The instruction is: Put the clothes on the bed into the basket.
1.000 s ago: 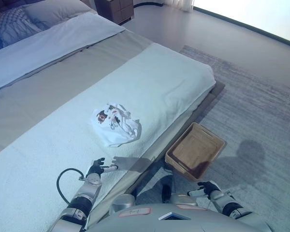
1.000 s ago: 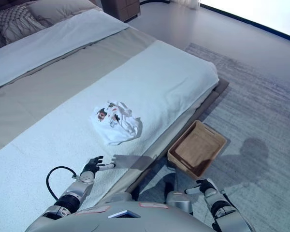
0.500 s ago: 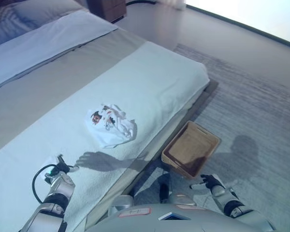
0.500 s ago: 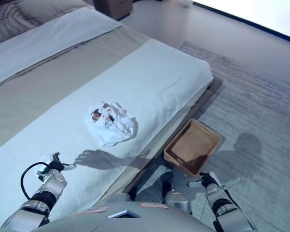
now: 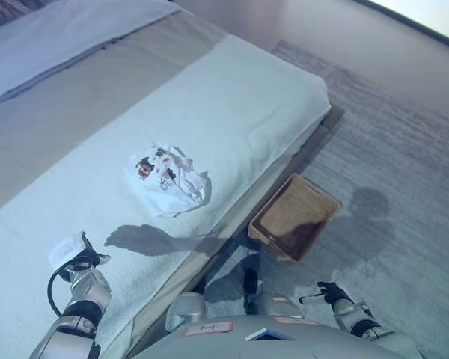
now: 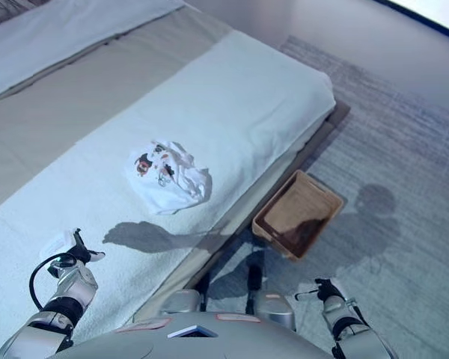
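A crumpled white garment with dark and red prints (image 5: 165,178) lies on the white blanket of the bed (image 5: 239,112), near its foot-side edge. The brown woven basket (image 5: 293,218) stands empty on the rug beside the bed, below and to the right of the garment. My left hand (image 6: 76,253) hovers low over the blanket at the lower left, well short of the garment, with its fingers relaxed and holding nothing. My right hand (image 6: 325,290) is at the lower right above the rug, near the basket's front side, open and empty.
A grey rug (image 5: 404,187) covers the floor to the right of the bed. The bed's dark frame edge (image 5: 314,142) runs between the blanket and the basket. A beige band and a pale sheet (image 5: 52,37) lie further up the bed.
My left hand has swung to the left along the blanket, away from the garment. The camera has shifted, so the whole scene sits differently. The garment and basket have not moved.
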Robot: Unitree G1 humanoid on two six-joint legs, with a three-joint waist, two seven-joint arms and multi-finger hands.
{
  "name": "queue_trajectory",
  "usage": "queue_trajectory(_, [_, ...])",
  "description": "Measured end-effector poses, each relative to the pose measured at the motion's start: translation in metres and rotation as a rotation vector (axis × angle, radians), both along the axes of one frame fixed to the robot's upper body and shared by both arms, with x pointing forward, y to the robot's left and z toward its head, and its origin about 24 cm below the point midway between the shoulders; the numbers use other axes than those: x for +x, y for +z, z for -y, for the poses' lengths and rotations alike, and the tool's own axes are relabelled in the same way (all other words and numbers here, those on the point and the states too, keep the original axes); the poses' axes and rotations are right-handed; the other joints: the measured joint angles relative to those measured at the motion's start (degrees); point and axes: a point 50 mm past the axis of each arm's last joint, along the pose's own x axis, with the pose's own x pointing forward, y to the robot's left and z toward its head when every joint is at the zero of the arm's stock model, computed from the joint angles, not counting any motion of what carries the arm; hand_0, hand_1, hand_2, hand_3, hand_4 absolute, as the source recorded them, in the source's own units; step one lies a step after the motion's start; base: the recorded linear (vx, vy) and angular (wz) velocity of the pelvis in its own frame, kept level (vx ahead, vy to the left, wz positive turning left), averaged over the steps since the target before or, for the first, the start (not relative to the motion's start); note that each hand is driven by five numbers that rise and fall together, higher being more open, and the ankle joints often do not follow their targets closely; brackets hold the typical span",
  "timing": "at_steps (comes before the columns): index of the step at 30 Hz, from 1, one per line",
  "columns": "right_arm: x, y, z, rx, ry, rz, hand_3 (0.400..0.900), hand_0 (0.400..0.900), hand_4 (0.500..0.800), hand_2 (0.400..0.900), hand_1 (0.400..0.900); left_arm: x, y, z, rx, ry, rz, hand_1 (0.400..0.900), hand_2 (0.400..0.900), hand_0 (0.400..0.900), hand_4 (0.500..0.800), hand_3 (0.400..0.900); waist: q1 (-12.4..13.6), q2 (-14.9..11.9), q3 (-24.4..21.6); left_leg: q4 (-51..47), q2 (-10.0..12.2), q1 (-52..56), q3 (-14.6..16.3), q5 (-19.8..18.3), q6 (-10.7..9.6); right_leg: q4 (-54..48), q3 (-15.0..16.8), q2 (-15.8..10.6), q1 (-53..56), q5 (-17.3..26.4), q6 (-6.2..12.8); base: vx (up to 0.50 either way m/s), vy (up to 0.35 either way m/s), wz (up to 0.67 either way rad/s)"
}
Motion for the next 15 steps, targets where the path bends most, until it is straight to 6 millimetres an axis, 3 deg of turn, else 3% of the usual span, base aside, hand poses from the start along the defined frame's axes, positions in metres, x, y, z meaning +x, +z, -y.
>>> queue_trajectory(3, [0.007, 0.001, 0.0, 0.001, -0.001, 0.019, 0.9, 0.9, 0.8, 0.9, 0.9, 0.014, 0.015, -0.012, 0.048, -0.004, 0.038, 0.9, 0.9, 0.9, 0.8, 0.9, -1.4, -1.0, 0.6, 0.5, -0.2, -2.5, 1.1, 0.3, 0.1, 0.0, 0.7, -0.1, -2.9, 1.0, 0.12, -0.02, 0.078, -0.2])
queue_trajectory(8, [0.025, 0.005, -0.003, 0.002, -0.007, 0.09, 0.9, 0.9, 0.8, 0.9, 0.9, 0.055, 0.057, -0.029, 0.157, -0.027, 0.177, 0.9, 0.9, 0.9, 0.8, 0.9, -2.8, -3.2, 2.6, 0.6, -0.8, -5.9, 2.7, 1.1, 0.5, 0.3, 1.9, -0.4, -7.1, 3.7, 0.92, -0.02, 0.099, -0.2])
queue_trajectory(15, [0.047, 0.01, -0.01, 0.02, -0.011, 0.174, 0.9, 0.9, 0.8, 0.9, 0.9, 0.102, 0.093, -0.02, 0.222, -0.106, 0.302, 0.9, 0.9, 0.9, 0.8, 0.9, -3.9, -4.7, 4.1, 0.6, -2.1, -7.9, 5.5, 1.0, 0.8, 0.3, 4.5, -1.5, -10.2, 4.7, 2.3, -0.02, 0.108, -0.21])
